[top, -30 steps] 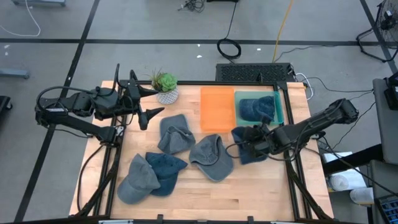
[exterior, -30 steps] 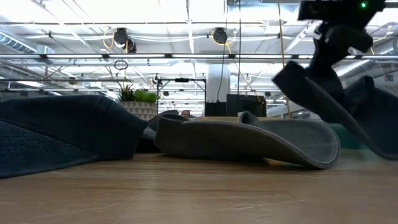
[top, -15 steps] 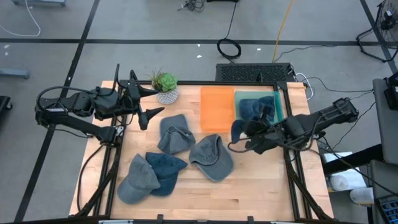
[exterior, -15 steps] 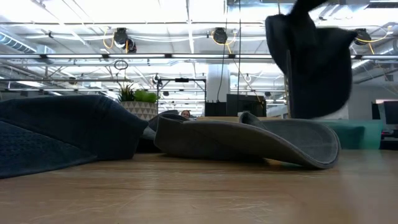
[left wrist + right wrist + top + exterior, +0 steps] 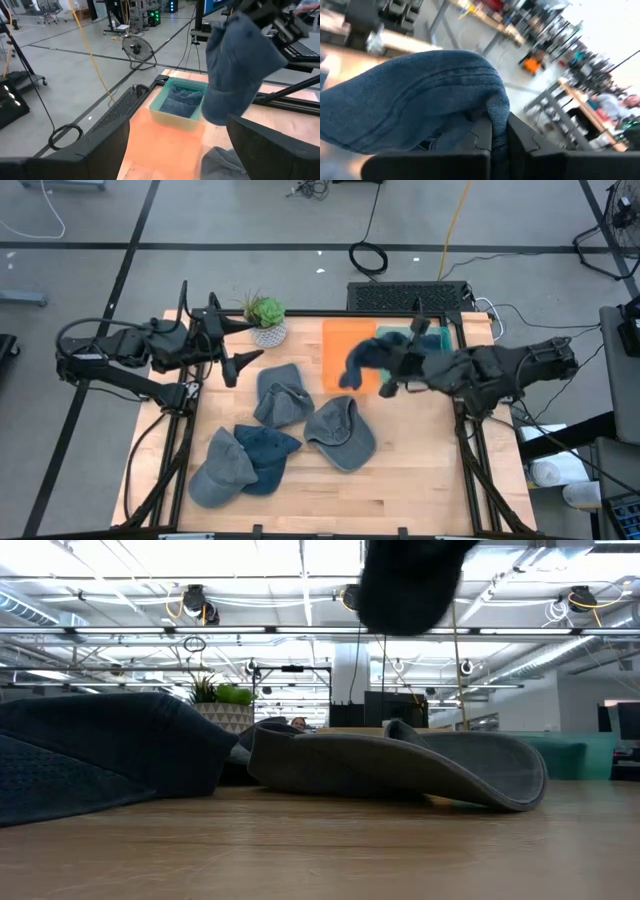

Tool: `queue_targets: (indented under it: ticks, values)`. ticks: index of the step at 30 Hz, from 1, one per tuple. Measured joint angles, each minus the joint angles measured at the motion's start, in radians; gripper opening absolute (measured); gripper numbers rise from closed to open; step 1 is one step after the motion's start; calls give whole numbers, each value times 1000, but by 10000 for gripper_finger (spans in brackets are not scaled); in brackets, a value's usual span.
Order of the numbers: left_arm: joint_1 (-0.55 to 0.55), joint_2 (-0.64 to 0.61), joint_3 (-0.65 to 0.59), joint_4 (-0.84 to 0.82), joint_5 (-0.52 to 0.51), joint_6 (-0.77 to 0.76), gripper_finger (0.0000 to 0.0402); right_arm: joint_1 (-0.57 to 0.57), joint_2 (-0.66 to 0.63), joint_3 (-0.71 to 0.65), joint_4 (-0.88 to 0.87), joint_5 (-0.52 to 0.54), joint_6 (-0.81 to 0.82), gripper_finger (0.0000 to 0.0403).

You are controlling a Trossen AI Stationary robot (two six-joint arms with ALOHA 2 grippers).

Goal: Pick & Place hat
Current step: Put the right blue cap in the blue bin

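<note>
**Blue hat held aloft over the orange tray**

The right gripper has its jaws clenched on a dark blue hat, which hangs clear of the counter above the orange tray, close to the tray's edge with the teal bin. In the right wrist view the hat's fabric is pinched between the two dark fingers. From the left wrist view the same hat droops from the far arm, above and in front of the teal bin, which already holds another blue hat.

The left gripper waits near the back left of the counter, beside a potted plant, with its jaws spread wide and nothing between them.

Four more hats lie on the counter: a grey one, a second grey one, a dark blue one and a grey-blue one that seems to overlap it. In the low view the lifted hat shows only as a dark blur at the top, so its exact height is hard to judge.
</note>
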Motion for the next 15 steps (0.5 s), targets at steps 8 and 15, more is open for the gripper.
queue_targets:
  ticks: [8,15]
  values:
    - [0,-9,0,4,-32,134,340,-90,0,0,325,-17,-86,10]
    - [0,-9,0,74,-36,279,340,-163,13,0,594,-147,-85,10]
